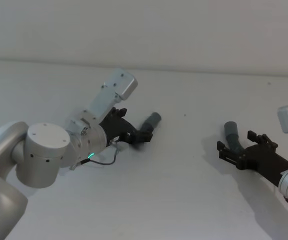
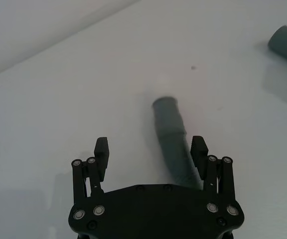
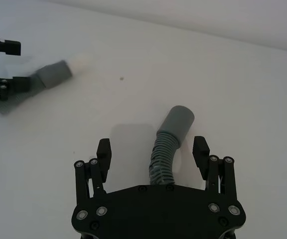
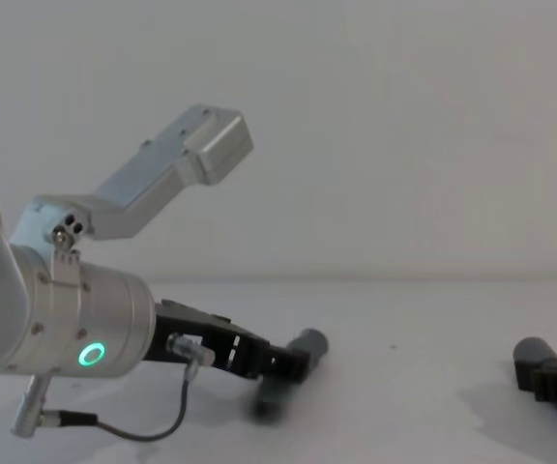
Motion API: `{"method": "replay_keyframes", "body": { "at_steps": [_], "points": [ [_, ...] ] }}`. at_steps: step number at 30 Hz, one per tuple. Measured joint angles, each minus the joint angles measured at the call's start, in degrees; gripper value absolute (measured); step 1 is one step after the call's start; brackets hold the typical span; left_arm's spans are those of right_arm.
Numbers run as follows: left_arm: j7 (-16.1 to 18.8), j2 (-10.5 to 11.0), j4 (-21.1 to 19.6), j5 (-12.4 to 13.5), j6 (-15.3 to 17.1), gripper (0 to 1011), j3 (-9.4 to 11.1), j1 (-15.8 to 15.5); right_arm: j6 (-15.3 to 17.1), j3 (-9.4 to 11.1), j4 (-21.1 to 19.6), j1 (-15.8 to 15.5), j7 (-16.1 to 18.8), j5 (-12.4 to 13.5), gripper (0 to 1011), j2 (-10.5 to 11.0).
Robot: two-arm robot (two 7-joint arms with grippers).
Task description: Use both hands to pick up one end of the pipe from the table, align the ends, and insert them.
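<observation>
While both hose pieces lie on the table: we have one gripper astride each.
Left gripper: fingers spread; the white-tipped hose piece runs between them, off-centre, hard by one finger.
Right gripper: fingers spread; the plain-cuffed hose piece sits between them, clear of both.
Speck: our landmark; the white-tipped hose piece lies to its left, the plain-cuffed one to its right.
Axis: each piece runs lengthwise out from its own gripper, cuff foremost, so we judge a squeeze would cross the corrugation.
</observation>
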Motion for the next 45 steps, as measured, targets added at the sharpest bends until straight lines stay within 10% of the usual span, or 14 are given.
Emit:
{"method": "replay_keyframes", "body": {
  "at_steps": [20,45],
  "points": [
    [-0.3,-3.86,5.71,1.17,-3.05,1001,0.04,-3.24,0.36,-0.31,0.95,0.44,0.61,0.04,1000,-0.28],
    [-2.18,-2.7,7.44,1.11,0.38,1001,-2.14,-3.49,0.22,-0.49,1.98,0.89,0.43,0.4,1000,-0.86]
  ]
}}
